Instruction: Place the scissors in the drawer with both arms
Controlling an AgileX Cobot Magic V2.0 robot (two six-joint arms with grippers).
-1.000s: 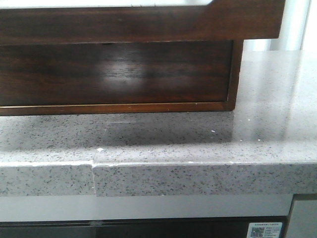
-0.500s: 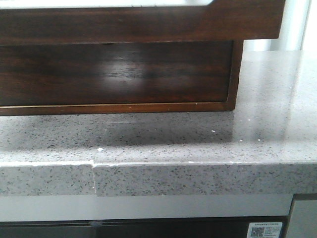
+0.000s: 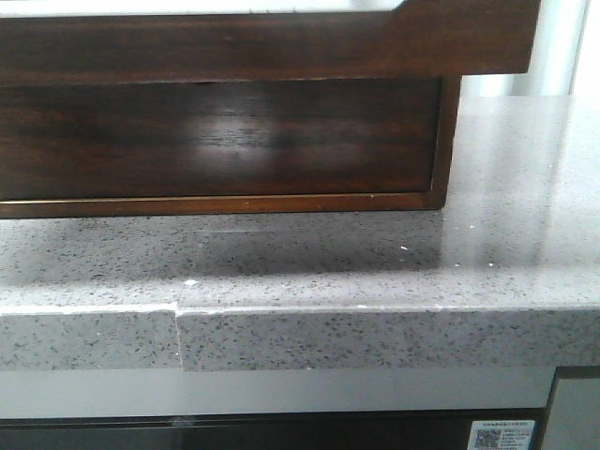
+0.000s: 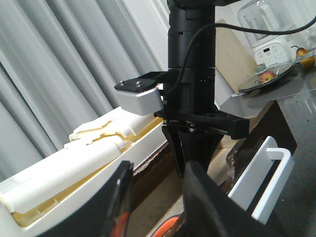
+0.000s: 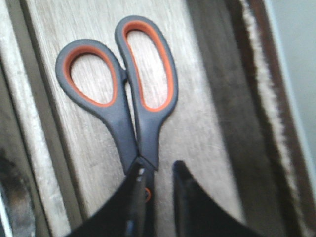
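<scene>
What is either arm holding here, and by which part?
The right gripper is at the blade end of the scissors, handles free; whether its jaws clamp them cannot be told. The left gripper shows open jaws, nothing clearly between them.

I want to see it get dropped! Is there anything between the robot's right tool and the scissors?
No. In the right wrist view the right tool sits right at the scissors, whose blades run between its fingers. Only the pale wooden surface lies underneath.
</scene>
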